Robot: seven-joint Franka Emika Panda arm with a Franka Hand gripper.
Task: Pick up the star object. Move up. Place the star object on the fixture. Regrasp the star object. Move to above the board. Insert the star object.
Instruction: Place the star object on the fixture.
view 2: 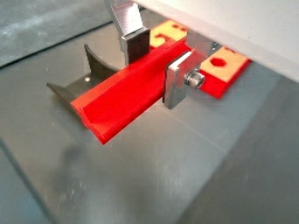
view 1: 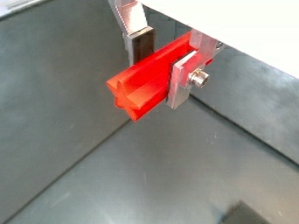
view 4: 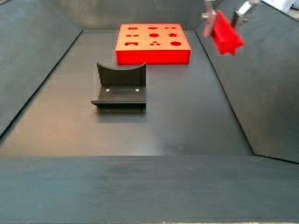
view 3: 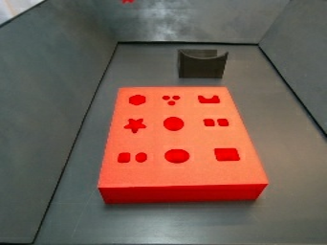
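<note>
My gripper (view 1: 160, 70) is shut on the star object (view 1: 142, 85), a bright red elongated peg with a star-shaped end, clamped across its length between the two silver fingers (view 1: 181, 77). The same grip shows in both wrist views, with the gripper (view 2: 156, 70) round the star object (view 2: 114, 103). In a side view the star object (view 4: 225, 33) hangs high in the air under the gripper (view 4: 226, 12), to the right of the board (view 4: 152, 42). The dark fixture (view 4: 119, 86) stands on the floor nearer the camera. Below the peg lie the fixture (view 2: 73, 80) and the board's edge (view 2: 225, 66).
The board (view 3: 179, 144) shows its three rows of cut-outs, with the fixture (view 3: 201, 63) behind it. Sloping grey walls enclose the dark floor (view 4: 176, 114) on all sides.
</note>
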